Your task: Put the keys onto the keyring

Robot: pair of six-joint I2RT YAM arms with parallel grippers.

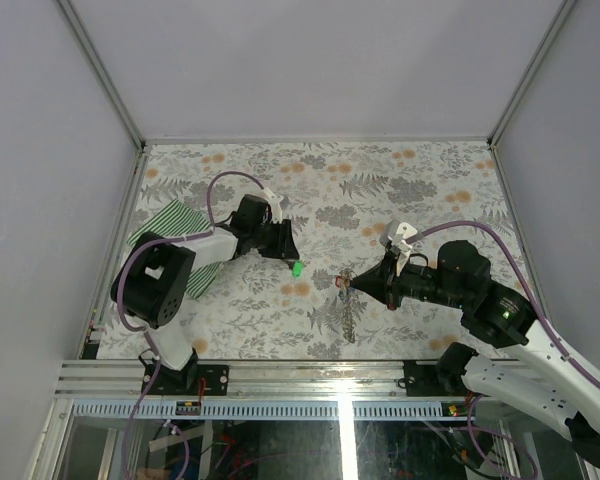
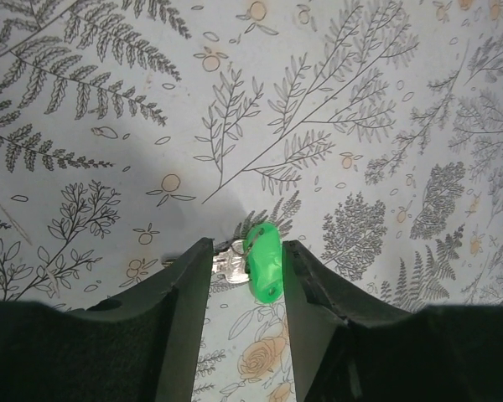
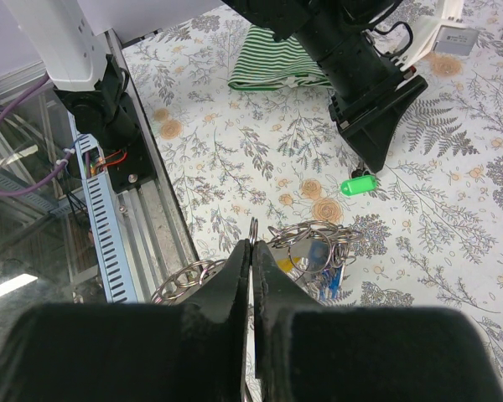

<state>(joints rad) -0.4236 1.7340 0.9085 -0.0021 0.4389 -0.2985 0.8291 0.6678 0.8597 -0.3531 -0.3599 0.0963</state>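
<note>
Nearest us, in the right wrist view, the right gripper [image 3: 252, 244] has its two black fingers pressed together. A thin metal loop of the keyring [image 3: 306, 237] rises from between their tips, so we read it as clamped on the keyring. Just past the fingertips, the rest of the keyring hangs in the air as a bunch of grey wire rings, with another run of rings off to one side of the fingers. Among the rings we make out a blue key [image 3: 319, 253] and a yellow key [image 3: 285, 266]. We cannot tell whether they are threaded on or only seen among the rings. From above, the chain shows as a short strand running from the right gripper's tip back toward the near edge of the table.

Further out, the green key [image 2: 264, 264] lies flat on the leaf-and-flower print, near the keyring but apart from it. The left gripper [image 2: 246, 251] stands over it with its fingers [image 2: 184, 285] narrowly apart, one on each side of the key. The green head touches one finger and the metal blade reaches toward the other. We cannot tell whether the key is pinched or only bracketed.

Beyond that, a green-and-white striped cloth [image 1: 175, 225] lies by the left edge of the table, partly under the left arm.
</note>
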